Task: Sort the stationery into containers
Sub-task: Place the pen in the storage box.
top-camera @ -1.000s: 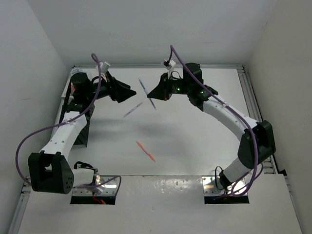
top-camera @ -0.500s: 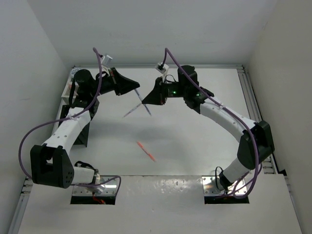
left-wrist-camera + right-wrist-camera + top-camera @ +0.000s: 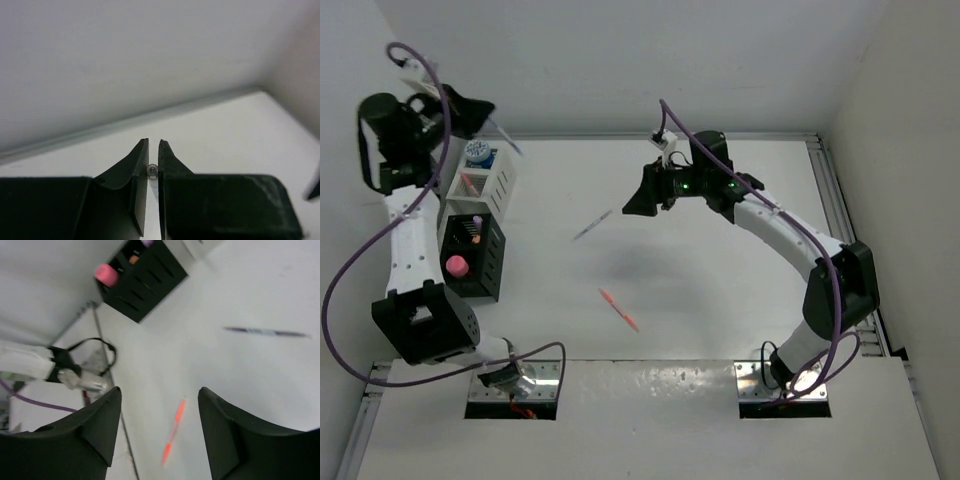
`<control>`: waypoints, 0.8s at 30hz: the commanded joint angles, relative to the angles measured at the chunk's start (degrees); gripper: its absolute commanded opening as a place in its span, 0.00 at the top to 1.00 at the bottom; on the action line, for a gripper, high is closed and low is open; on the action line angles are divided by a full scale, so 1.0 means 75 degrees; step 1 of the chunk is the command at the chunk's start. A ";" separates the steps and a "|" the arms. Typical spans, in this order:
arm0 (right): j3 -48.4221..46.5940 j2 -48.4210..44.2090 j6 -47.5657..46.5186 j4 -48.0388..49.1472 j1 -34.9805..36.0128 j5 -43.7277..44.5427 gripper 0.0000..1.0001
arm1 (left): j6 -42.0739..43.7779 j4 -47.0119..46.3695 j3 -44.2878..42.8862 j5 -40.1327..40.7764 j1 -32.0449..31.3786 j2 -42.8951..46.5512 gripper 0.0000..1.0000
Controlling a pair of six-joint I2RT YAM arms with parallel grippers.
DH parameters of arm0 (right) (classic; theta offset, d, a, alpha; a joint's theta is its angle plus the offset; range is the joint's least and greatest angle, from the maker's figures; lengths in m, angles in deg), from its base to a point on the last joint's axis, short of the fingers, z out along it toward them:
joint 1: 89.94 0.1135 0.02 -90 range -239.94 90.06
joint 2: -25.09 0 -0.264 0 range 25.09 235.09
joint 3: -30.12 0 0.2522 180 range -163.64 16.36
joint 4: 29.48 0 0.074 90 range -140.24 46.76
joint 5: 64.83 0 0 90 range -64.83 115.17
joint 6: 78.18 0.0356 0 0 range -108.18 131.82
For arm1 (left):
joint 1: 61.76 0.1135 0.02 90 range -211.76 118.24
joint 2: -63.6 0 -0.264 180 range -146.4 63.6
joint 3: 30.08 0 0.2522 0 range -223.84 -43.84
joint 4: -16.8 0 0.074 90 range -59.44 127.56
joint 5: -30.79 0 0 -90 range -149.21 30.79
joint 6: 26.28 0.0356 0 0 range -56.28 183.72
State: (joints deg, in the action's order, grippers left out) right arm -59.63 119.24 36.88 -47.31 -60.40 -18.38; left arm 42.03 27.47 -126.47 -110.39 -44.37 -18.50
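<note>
Two robot arms over a white table (image 3: 720, 280), one pinching a pen beside two organisers
Top view: left gripper (image 3: 480, 108), high above the white organiser (image 3: 492, 185) and black organiser (image 3: 485, 262), clamps a blue-purple pen (image 3: 506, 140); right gripper (image 3: 630, 203) hangs agape mid-table, a dark pen (image 3: 593, 224) just beside, an orange pen (image 3: 619, 309) nearer; left wrist: jaws nearly closed on the pen's end; right wrist: spread fingers (image 3: 95, 425) frame the orange pen, a pink-capped bottle (image 3: 105, 274) in the black organiser

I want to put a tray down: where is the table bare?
Bare: the table between the orange pen and the right arm, and the far strip between the white box and the right claw. Crowded: the left edge, by the black box.
</note>
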 commanded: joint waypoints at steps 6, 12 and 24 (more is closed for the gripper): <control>0.0650 0.0114 -0.2415 -0.2092 0.0643 0.1950 0.43 | 0.2799 0.0987 -0.1625 0.2288 0.1770 -0.1250 1.00; 0.0967 0.0548 -0.2381 -0.2386 0.1053 0.2701 0.47 | 0.2857 0.0905 -0.1827 0.2148 0.2076 -0.2201 1.00; 0.1647 0.1005 -0.2157 -0.1894 0.1499 0.3017 0.47 | 0.3209 0.0553 -0.0387 0.2031 0.1830 -0.2295 1.00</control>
State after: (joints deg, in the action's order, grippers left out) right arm -47.76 126.19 20.83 -64.06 -50.17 2.65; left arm 64.56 34.68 -131.80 -94.19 -29.99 -38.94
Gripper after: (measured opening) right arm 0.534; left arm 0.153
